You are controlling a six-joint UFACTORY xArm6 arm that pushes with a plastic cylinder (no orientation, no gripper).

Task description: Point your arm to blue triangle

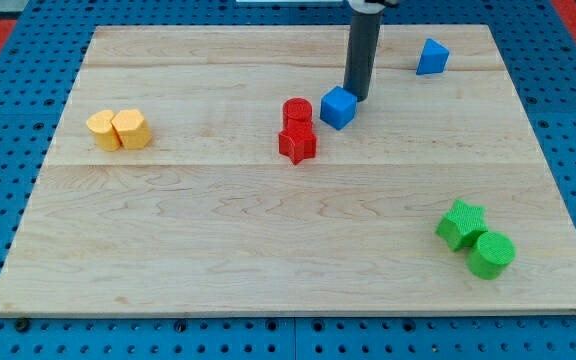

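Note:
The blue triangle (431, 57) lies near the view's top right on the wooden board (268, 230). My tip (355, 97) is at the lower end of the dark rod, well to the left of and slightly below the triangle. The tip stands right beside the upper right of a blue cube (337, 107), touching or nearly touching it.
A red cylinder (297, 111) and a red star-like block (297, 143) sit left of the blue cube. Two yellow blocks (119, 129) lie at the left. A green star (461, 223) and green cylinder (491, 254) lie at the lower right.

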